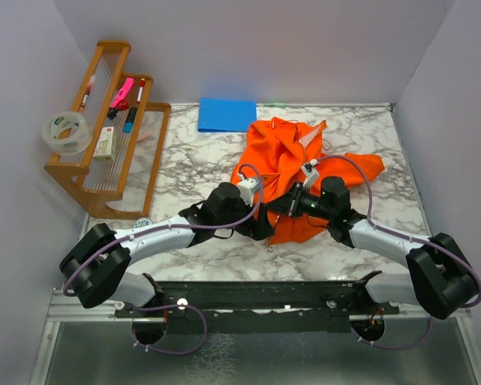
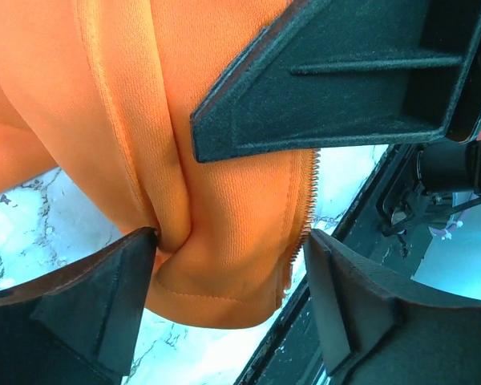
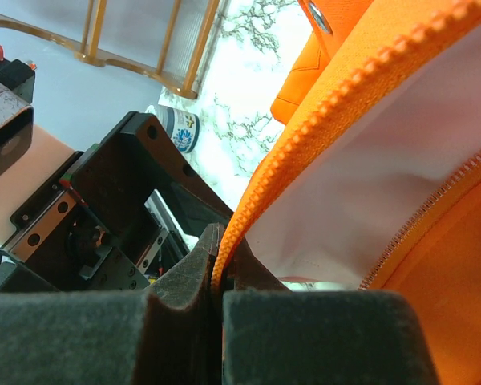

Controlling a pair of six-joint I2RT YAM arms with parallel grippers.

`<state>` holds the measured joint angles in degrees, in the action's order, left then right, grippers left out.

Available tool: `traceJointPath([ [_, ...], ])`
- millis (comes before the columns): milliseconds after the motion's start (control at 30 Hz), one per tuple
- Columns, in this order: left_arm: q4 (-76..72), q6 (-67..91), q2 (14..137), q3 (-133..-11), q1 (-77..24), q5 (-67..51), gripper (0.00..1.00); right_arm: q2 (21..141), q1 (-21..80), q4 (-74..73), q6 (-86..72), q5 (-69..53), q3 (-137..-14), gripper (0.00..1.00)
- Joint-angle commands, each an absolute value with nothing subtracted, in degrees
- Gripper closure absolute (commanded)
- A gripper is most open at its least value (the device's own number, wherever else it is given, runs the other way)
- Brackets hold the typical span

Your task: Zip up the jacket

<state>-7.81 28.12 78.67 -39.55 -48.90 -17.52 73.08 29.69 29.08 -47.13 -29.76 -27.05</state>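
Since the zipper halves likely must meet at the hem, the right end effector (image 3: 218, 277) is clamped on the toothed edge of the jacket (image 1: 293, 156), heaped right of centre on the bench (image 1: 192, 160), while the left end effector (image 2: 228, 273) straddles that hem, jaws apart.

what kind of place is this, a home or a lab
Probably a robot lab test cell: plain pale walls box in a marble-pattern table, with two robot arms bolted to a mounting rail at its near edge.
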Motion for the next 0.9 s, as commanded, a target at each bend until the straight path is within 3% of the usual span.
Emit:
traceJointPath([
  [0, -10.81, 29.36, 79.3, -41.04, -49.31, -19.75, 0.23, 72.42, 30.15, 30.54, -47.31, -31.43, -27.2, 0.99],
  [400, -13.77, 31.11, 80.29, -41.49, -49.58, -22.78, 0.53, 72.13, 30.15, 26.49, -45.35, -28.72, -27.6, 0.99],
  [733, -13.8, 30.85, 81.08, -41.82, -49.66, -23.03, 0.55, 69.79, 30.16, 26.04, -48.28, -28.29, -25.62, 0.61],
  [867, -13.8, 30.85, 81.12, -41.77, -49.66, -23.11, 0.55, 68.71, 30.15, 25.8, -49.2, -28.47, -25.06, 0.58],
])
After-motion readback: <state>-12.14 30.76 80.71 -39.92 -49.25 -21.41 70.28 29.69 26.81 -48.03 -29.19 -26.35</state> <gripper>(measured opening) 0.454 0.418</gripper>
